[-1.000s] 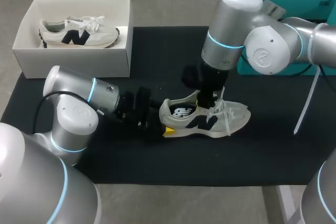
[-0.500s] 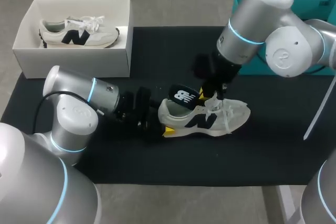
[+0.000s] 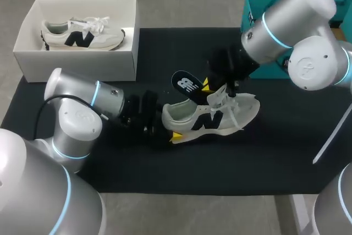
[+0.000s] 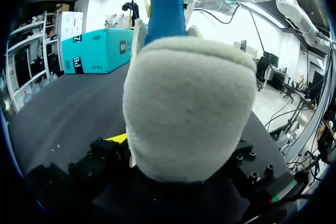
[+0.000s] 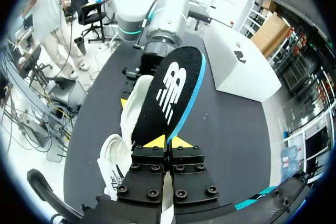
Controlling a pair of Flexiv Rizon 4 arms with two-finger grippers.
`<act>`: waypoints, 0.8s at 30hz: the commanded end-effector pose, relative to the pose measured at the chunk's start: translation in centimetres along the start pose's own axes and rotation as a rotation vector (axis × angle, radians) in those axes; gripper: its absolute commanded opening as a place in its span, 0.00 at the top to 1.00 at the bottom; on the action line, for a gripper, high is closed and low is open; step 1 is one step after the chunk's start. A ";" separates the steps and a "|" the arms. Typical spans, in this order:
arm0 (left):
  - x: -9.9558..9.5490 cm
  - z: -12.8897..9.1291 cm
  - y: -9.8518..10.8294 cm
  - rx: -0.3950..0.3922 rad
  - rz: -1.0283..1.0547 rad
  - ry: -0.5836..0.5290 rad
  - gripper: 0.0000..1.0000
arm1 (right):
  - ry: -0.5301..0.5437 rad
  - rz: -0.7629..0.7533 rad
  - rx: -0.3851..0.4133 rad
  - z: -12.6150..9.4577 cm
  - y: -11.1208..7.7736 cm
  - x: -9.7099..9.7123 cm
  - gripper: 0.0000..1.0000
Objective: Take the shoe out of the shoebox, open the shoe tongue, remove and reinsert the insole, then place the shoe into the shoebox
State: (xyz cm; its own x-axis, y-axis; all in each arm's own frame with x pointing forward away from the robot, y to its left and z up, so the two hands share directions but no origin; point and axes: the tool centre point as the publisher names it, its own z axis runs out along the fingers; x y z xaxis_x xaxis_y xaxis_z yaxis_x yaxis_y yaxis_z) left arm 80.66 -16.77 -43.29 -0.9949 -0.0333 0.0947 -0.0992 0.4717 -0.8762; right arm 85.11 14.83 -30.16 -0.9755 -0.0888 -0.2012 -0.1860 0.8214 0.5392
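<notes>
Shoe: a cream shoe (image 3: 212, 119) with a soft, fuzzy heel, a dark letter on its side and loose white laces. It lies on the black mat (image 3: 110, 163), well outside the shoebox.
Insole: one thin, flat insole (image 3: 187, 85) with rounded ends, a black top, a white logo and a blue edge. It slants up over the shoe's opening. I cannot tell whether its lower end touches the shoe.
Right gripper: the right gripper (image 5: 168, 141) has its yellow tips pressed together, pinching one side edge of the insole.
Left gripper: the left gripper (image 3: 169, 127) is at the heel, which fills the gap between its fingers, so it is clamped on the shoe. Only one yellow tip shows.
Shoebox: one white card shoebox (image 3: 33, 59), open-topped and square-cornered, sits at the mat's far corner on the left arm's side.
Second shoe: a matching second shoe (image 3: 82, 34) lies flat inside the shoebox, making two shoes in all.
Teal box: one teal box (image 3: 254, 17) stands behind the right arm.
</notes>
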 end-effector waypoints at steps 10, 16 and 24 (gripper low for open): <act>0.1 0.3 0.3 -0.002 0.000 0.000 1.00 | 0.035 -0.011 -0.090 2.7 0.0 -0.8 1.00; 0.1 0.3 0.3 -0.002 0.000 0.000 1.00 | 0.048 -0.001 -0.106 3.7 0.1 -1.0 1.00; 0.1 0.3 0.3 -0.002 0.000 0.000 1.00 | -0.006 -0.025 -0.167 1.9 2.3 -1.9 1.00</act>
State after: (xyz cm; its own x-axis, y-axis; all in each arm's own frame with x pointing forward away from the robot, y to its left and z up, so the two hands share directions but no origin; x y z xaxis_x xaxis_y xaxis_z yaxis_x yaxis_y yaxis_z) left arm 80.59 -16.86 -43.43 -0.9949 -0.0315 0.0957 -0.0992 0.4729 -0.8755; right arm 87.17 18.11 -30.88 -0.9705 -0.1143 -0.2122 -0.2287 0.7151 0.6606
